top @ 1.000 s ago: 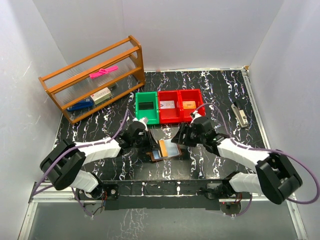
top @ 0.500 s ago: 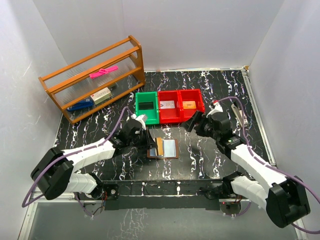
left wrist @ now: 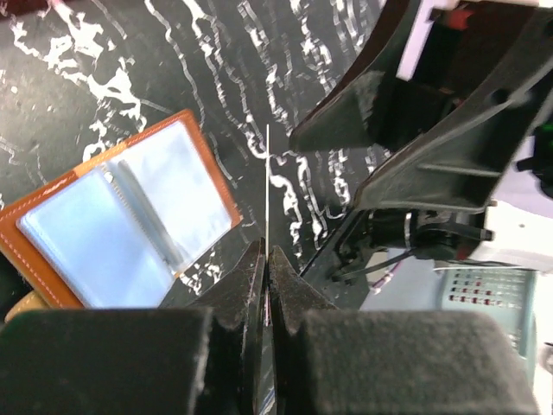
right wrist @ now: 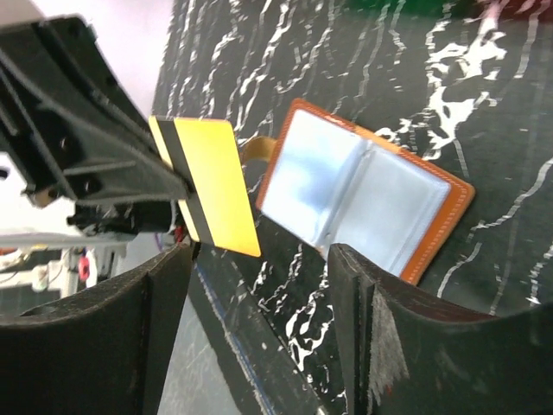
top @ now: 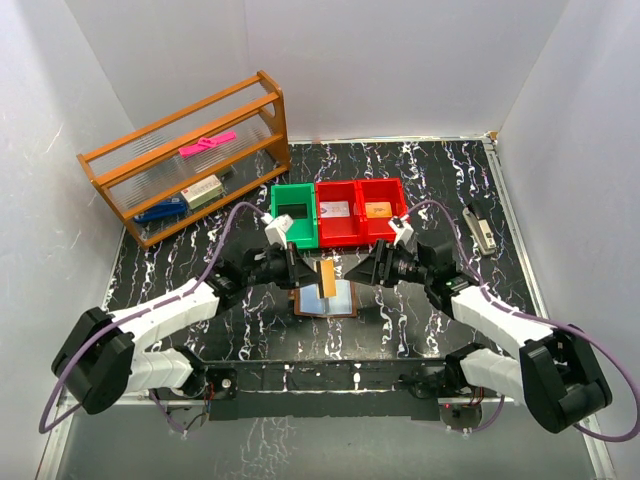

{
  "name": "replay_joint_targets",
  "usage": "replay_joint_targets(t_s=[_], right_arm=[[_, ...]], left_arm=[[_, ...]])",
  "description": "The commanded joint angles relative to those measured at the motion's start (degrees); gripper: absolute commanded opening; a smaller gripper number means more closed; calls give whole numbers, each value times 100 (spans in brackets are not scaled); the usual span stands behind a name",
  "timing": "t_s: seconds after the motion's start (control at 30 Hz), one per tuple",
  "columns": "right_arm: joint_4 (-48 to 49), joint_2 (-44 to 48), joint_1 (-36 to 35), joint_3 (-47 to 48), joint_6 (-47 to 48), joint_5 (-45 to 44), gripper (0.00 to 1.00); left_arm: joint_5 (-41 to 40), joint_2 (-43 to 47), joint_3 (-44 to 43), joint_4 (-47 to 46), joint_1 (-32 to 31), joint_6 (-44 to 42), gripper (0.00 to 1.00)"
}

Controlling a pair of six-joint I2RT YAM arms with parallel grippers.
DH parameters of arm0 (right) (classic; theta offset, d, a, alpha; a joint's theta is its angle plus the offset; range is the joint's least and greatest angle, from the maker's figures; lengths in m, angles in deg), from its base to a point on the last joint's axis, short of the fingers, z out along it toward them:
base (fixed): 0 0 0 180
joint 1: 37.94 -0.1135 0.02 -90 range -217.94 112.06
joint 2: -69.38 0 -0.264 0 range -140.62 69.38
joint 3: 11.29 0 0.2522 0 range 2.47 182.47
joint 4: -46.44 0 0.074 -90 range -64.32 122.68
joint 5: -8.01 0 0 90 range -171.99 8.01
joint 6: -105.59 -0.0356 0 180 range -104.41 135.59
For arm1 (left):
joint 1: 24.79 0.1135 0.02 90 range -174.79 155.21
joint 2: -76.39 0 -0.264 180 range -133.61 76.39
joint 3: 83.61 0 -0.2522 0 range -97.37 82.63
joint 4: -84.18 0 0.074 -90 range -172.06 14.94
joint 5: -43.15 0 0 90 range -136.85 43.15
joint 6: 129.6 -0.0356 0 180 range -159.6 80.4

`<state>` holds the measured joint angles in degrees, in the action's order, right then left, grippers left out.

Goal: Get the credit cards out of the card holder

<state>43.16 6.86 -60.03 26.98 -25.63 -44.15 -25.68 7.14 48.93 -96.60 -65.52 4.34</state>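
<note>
Seen from the left wrist, the gold card point(left wrist: 267, 186) showed only edge-on, its face hidden. The left gripper point(left wrist: 266, 256) was above the card holder.

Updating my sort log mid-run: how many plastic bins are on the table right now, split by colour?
Green bin: 1
Red bins: 2
Total: 3
</note>
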Motion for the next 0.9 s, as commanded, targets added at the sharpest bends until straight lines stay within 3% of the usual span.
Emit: replay_joint_targets(t_s=[0.0, 0.27, 0.47, 0.77, 0.87], right_arm=[[894, -142, -40, 78, -70, 908, 60], [1592, -429, -222, 17, -415, 1282, 46], [2422, -573, -265, -57, -949, 1488, 40], [2687, -715, -269, 11, -1138, 1694, 26], [2696, -702, -271, 9, -1152, 1715, 17]], left_arm=[[942, 220, 230, -946, 344, 265, 0], [1534, 56, 475, -2046, 364, 723, 0], [1749, 37, 451, -2145, 358, 737, 0], [1864, 97, 443, -2149, 360, 747, 0], [1858, 124, 434, -2103, 364, 723, 0]])
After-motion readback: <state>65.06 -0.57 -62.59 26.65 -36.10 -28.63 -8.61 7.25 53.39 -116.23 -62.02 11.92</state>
